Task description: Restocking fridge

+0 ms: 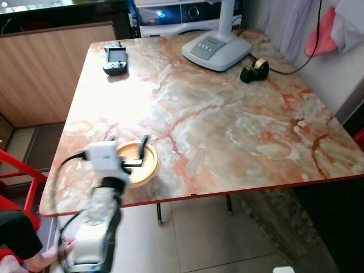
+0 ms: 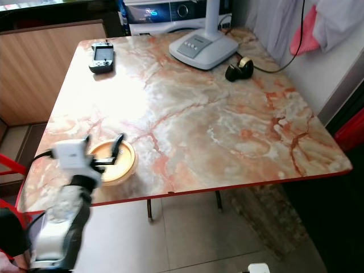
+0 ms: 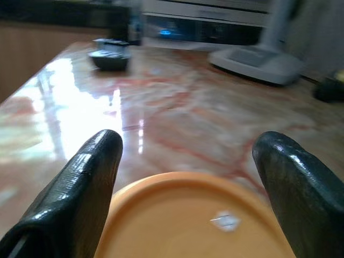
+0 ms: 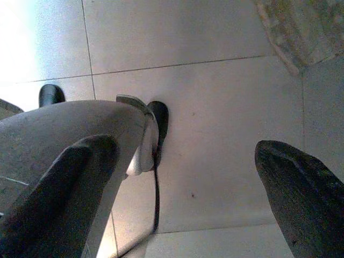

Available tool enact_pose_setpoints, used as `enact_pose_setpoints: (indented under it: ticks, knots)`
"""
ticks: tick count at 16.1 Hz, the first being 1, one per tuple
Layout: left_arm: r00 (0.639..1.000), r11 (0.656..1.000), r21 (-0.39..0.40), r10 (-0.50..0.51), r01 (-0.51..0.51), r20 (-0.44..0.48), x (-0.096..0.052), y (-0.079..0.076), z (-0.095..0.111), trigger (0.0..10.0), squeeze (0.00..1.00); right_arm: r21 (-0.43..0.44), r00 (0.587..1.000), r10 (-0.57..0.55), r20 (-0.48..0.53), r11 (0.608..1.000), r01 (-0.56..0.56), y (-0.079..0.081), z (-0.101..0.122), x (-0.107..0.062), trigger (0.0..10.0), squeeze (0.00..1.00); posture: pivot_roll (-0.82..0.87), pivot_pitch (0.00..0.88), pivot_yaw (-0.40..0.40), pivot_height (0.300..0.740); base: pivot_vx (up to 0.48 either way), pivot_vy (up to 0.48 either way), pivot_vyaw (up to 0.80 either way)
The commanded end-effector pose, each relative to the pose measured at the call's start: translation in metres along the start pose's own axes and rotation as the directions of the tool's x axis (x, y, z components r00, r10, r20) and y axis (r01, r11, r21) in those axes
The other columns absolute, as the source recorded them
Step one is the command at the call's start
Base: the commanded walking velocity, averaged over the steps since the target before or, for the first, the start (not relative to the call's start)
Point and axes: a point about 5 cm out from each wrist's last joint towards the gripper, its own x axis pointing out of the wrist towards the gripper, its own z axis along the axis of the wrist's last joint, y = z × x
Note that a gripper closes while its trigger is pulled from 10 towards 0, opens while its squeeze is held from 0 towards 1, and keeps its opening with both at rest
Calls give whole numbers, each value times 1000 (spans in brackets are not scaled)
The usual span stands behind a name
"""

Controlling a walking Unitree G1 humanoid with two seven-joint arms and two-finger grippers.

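Note:
A round orange-lidded container (image 1: 142,166) sits on the marble table (image 1: 227,125), close to its front left edge. My left gripper (image 1: 129,149) hovers just over the container, open, one black finger on each side of the lid. The left wrist view looks past both fingers (image 3: 80,183) onto the orange lid (image 3: 193,220), with nothing held between them. My right gripper (image 4: 188,161) hangs open beside my body, pointing down at the tiled floor (image 4: 215,107).
A grey handheld device (image 1: 115,58) lies at the table's far left. A white fan base (image 1: 216,50) and a black tape dispenser (image 1: 254,70) stand at the back right. A red chair (image 1: 17,170) and a person's foot (image 1: 34,259) are at the lower left.

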Motion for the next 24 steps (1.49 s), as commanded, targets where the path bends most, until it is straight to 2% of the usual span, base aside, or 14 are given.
enact_pose_setpoints:
  ticks: [1, 3, 4, 5, 6, 7, 8, 9, 13, 14, 16, 24]
  knots:
    - [999, 998, -39, 45, -45, 15, -4, 11, 6, 10000, 0, 12, 1000, 7, -18, 1000, -7, 4, -6, 0, 10000, 0, -12, 111, 10, 740, 0, 0, 0]
    - [986, 981, -100, 168, -165, 21, -10, 40, 13, 10000, 0, 15, 1000, 4, -18, 1000, -4, 4, -7, 0, 10000, 0, -9, 103, 11, 740, 0, 0, 0]
    - [984, 979, -107, 177, -174, 20, -10, 44, 13, 10000, 0, 14, 1000, 4, -19, 1000, -4, 4, -7, 0, 10000, 0, -4, 102, 11, 740, 0, 0, 0]
    - [984, 976, -131, 177, -175, 4, -11, 52, 13, 10000, 0, 12, 1000, 3, -21, 1000, -3, 4, -8, -1, 10000, 0, 4, 96, 11, 740, 0, 0, 0]
    - [991, 979, -158, 121, -128, -48, -8, 57, 6, 10000, 0, 6, 1000, 7, -25, 1000, -7, 4, -9, -1, 10000, 0, 7, 89, 11, 740, 0, 0, 0]
    - [993, 976, -190, 89, -103, -79, -3, 58, 0, 10000, 51, 2, 1000, 10, -26, 1000, -10, 5, -9, -1, 10000, 0, 7, 83, 11, 740, 0, 0, 0]
    - [993, 969, -232, 69, -90, -94, -1, 58, -3, 10000, 251, 1, 1000, 11, -27, 1000, -11, 5, -10, -1, 10000, 0, 0, 76, 15, 740, 0, 0, 0]
    - [995, 965, -258, 32, -57, -97, 2, 55, -5, 10000, 1000, 2, 1000, 10, -26, 1000, -10, 5, -10, -1, 10000, 0, -4, 73, 16, 740, 0, 0, 0]
    - [982, 950, -309, -102, 49, -158, 9, 40, -18, 10000, 1000, 4, 1000, 5, -24, 1000, -4, 5, -11, -1, 10000, 0, -16, 66, 19, 740, 0, 0, 0]
    - [973, 944, -316, -154, 93, -174, 9, 37, -21, 10000, 0, 6, 1000, 2, -23, 1000, -2, 5, -11, -1, 10000, 0, -11, 84, 14, 740, 0, 0, 0]
    - [965, 935, -332, -191, 124, -179, 7, 36, -23, 10000, 0, 9, 1000, -1, -22, 1000, 1, 4, -10, -1, 10000, 0, -13, 96, 11, 740, 0, 0, 0]
    - [973, 915, -389, -174, 102, -153, -5, 49, -19, 10000, 0, 3, 1000, -2, -17, 1000, 2, 2, -8, -1, 10000, 0, -11, 121, -3, 740, 0, 0, 0]
